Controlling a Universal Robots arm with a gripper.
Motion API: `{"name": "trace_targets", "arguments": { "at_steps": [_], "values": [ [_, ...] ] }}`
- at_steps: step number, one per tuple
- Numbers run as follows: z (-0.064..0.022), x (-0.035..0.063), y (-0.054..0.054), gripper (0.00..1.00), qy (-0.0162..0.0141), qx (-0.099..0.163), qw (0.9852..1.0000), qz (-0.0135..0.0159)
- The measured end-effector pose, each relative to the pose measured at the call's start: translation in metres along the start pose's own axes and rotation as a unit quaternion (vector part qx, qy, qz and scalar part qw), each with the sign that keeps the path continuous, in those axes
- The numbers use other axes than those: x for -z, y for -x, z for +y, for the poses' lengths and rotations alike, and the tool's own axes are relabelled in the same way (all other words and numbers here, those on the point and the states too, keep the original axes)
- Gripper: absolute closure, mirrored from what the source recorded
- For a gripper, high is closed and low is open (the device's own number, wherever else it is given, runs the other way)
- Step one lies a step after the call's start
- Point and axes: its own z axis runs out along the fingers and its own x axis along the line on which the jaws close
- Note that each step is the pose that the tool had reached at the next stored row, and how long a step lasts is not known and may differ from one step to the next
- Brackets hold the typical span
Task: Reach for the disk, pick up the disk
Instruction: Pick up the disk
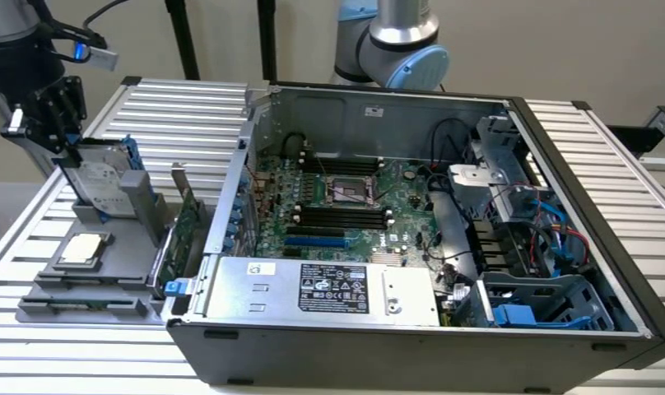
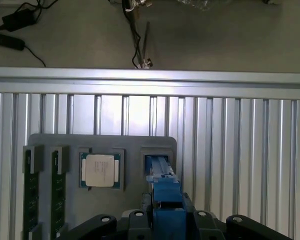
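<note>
Disk stands upright, pincer apparently at its top edge.

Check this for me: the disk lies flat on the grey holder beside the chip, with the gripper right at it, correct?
Not flat: the exterior view shows the disk standing on edge in the grey holder. The rest holds: the chip is beside it and the gripper is right at it.

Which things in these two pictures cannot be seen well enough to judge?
- Exterior view: the grey holder hides the lower part of the disk; its label print is too small.
- Exterior view: whether the gripper touches the disk is unclear.
- Wrist view: the memory modules are cut off by the picture's edge.
</note>
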Motion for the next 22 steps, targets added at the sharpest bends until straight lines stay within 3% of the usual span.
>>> {"name": "trace_targets", "arguments": {
  "at_steps": [8, 16, 22],
  "values": [
    [0.0000, -0.0004, -0.0017, 0.67, 0.0000, -0.002, 1.0000, -0.0001],
    [0.0000, -0.0003, -0.0026, 0.67, -0.0024, -0.002, 0.9999, -0.0095],
    [0.0000, -0.0004, -0.0027, 0.67, -0.0025, -0.002, 0.9999, -0.0095]
  ]
}}
